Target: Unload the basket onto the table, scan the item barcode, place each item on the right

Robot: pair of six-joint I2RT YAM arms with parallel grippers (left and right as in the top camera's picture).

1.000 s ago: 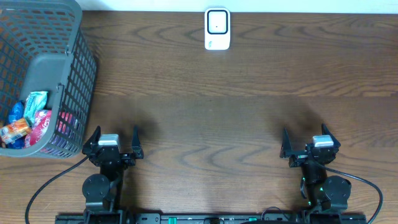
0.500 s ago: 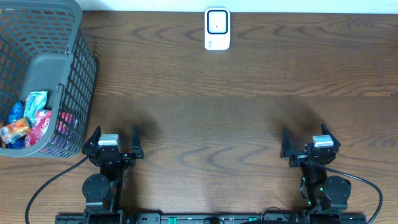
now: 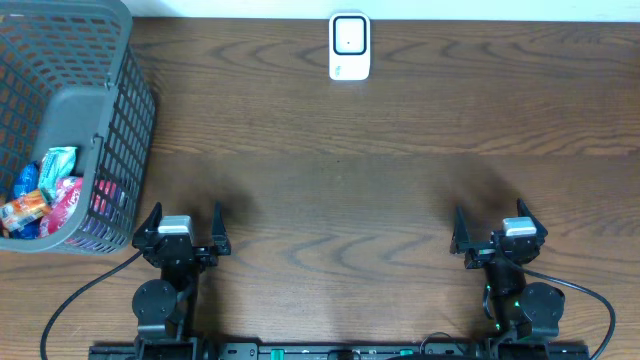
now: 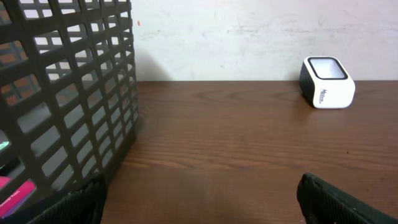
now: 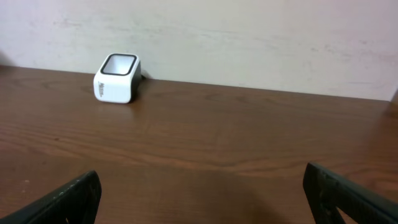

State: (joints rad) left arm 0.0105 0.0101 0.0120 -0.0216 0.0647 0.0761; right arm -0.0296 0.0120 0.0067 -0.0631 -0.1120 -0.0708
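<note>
A white barcode scanner (image 3: 349,46) with a dark window stands at the table's far edge, centre; it also shows in the left wrist view as the scanner (image 4: 326,82) and in the right wrist view as the scanner (image 5: 117,78). Colourful snack packets (image 3: 45,192) lie inside a grey mesh basket (image 3: 120,120) at the far left. My left gripper (image 3: 183,226) hovers open near the front edge, right beside the basket, nothing between its fingers. My right gripper (image 3: 492,226) is open and empty at the front right.
The basket wall (image 4: 68,93) fills the left of the left wrist view, close to my left finger. A pale wall runs behind the table's far edge. Bare wooden tabletop (image 3: 340,190) spans between the arms and the scanner.
</note>
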